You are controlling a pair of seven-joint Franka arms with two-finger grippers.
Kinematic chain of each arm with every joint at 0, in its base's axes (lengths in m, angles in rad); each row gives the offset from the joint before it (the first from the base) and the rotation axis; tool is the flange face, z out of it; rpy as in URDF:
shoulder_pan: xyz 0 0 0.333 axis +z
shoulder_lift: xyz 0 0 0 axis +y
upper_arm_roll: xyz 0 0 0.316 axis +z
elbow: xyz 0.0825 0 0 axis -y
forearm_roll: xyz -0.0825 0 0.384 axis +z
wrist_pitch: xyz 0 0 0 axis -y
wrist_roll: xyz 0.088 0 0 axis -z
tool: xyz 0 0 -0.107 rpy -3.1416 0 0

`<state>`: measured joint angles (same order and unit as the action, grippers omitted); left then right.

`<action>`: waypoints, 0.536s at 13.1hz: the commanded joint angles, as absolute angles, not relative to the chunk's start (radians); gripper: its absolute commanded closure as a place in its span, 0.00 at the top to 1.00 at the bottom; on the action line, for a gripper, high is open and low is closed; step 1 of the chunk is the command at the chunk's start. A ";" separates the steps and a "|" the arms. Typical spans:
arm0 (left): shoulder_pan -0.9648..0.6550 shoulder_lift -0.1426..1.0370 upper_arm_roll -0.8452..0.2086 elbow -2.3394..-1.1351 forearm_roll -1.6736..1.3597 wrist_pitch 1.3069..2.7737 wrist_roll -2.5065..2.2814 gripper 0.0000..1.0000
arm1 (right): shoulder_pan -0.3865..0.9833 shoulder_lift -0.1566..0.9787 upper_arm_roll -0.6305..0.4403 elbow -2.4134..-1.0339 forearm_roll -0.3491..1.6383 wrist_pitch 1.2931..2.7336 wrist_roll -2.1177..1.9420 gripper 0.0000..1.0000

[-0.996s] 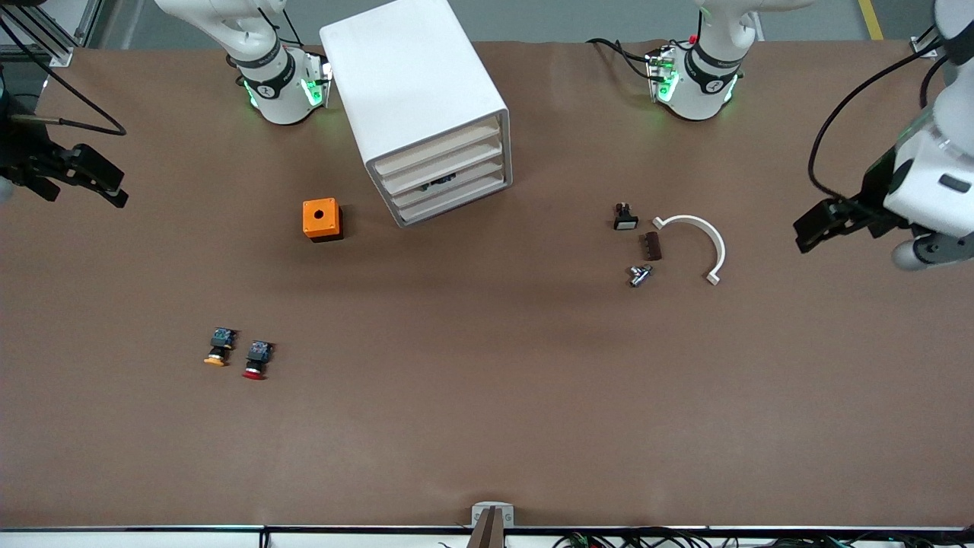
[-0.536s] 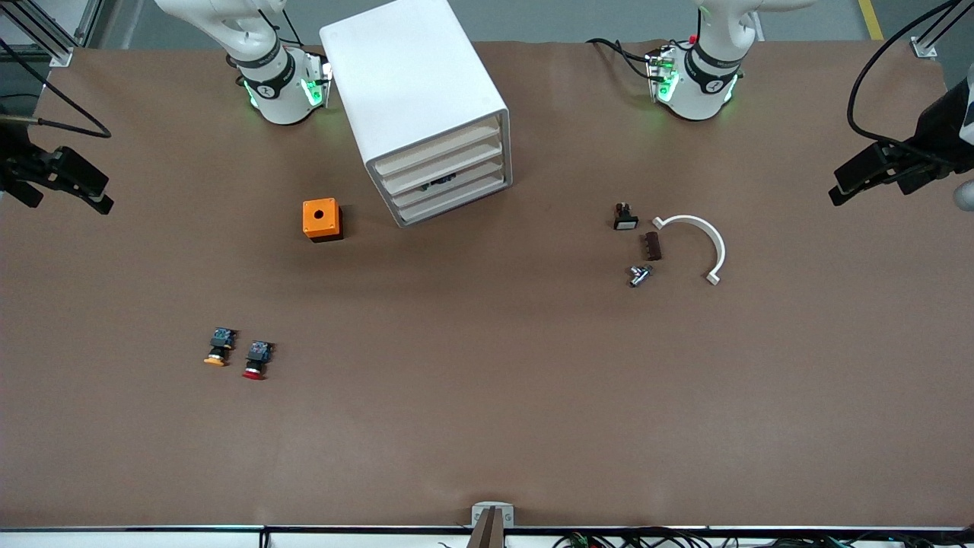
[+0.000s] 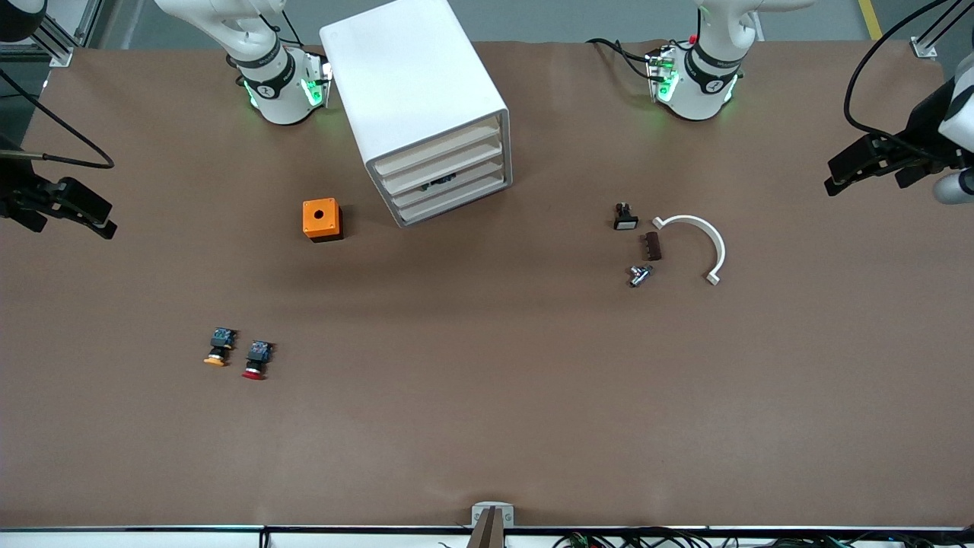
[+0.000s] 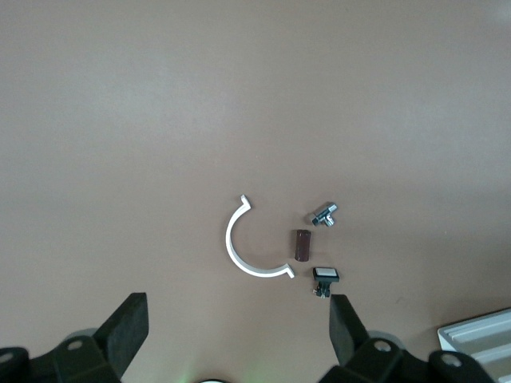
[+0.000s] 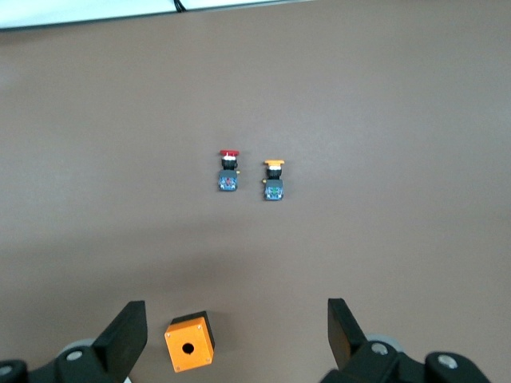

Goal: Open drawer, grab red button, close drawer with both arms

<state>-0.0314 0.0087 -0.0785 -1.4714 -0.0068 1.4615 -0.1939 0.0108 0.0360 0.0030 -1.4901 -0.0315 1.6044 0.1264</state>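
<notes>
The white box cabinet point(image 3: 415, 91) stands between the arm bases, its four cream drawer fronts point(image 3: 445, 179) all shut. The red-capped button point(image 3: 255, 359) lies on the brown table beside a yellow-orange-capped one point(image 3: 219, 346). It also shows in the right wrist view point(image 5: 228, 169). My right gripper point(image 3: 95, 217) hangs open and empty over the table's edge at the right arm's end, its own view point(image 5: 235, 331) showing wide-apart fingers point(image 5: 126, 331). My left gripper point(image 3: 837, 176) hangs open and empty over the left arm's end, also wide open in its own view point(image 4: 237, 327).
An orange cube with a hole point(image 3: 321, 219) sits beside the cabinet. A white arc point(image 3: 704, 240), a brown block point(image 3: 652, 246), a metal fitting point(image 3: 639, 275) and a small white-capped switch point(image 3: 625, 218) lie toward the left arm's end.
The left gripper has pulled away from the white arc toward the table's end. The right gripper has shifted slightly lower in the front view. Nothing on the table has moved.
</notes>
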 commanded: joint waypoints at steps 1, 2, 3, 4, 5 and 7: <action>-0.023 -0.075 -0.118 -1.561 0.035 1.466 -0.178 1.00 | 0.000 0.041 0.009 -1.465 -0.025 1.574 0.112 1.00; -0.023 -0.093 -0.127 -1.583 0.038 1.468 -0.178 1.00 | 0.003 0.041 0.009 -1.471 -0.025 1.577 0.112 1.00; -0.023 -0.106 -0.127 -1.594 0.037 1.468 -0.179 1.00 | 0.003 0.041 0.009 -1.471 -0.025 1.577 0.112 1.00; -0.018 -0.109 -0.126 -1.595 0.037 1.473 -0.178 1.00 | 0.003 0.041 0.009 -1.471 -0.025 1.578 0.112 1.00; -0.017 -0.107 -0.126 -1.598 0.038 1.473 -0.179 1.00 | 0.003 0.040 0.009 -1.470 -0.025 1.580 0.112 1.00; -0.017 -0.104 -0.124 -1.597 0.038 1.473 -0.179 1.00 | 0.005 0.040 0.009 -1.471 -0.031 1.582 0.120 1.00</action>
